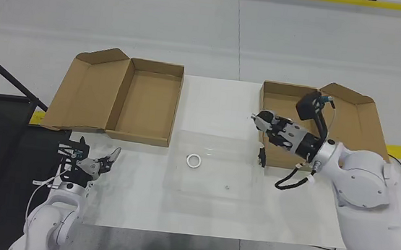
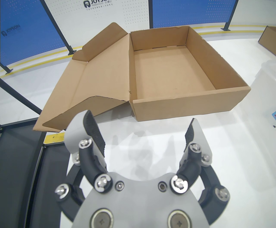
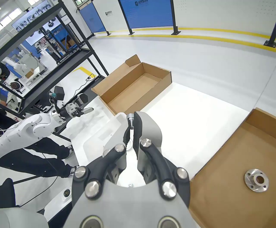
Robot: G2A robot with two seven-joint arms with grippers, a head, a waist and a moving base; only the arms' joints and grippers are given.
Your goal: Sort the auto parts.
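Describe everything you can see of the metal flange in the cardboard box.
The flange is a silvery metal disc with a raised central hub around a round bore and small holes near its rim. It lies flat on the brown floor of the open cardboard box, touching only cardboard. The right tool, shut on a small bolt, is apart from it.

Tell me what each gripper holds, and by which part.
The right gripper pinches a small bolt by its shank, between the fingertips; the silver head pokes out past them. The left gripper is open and holds nothing.
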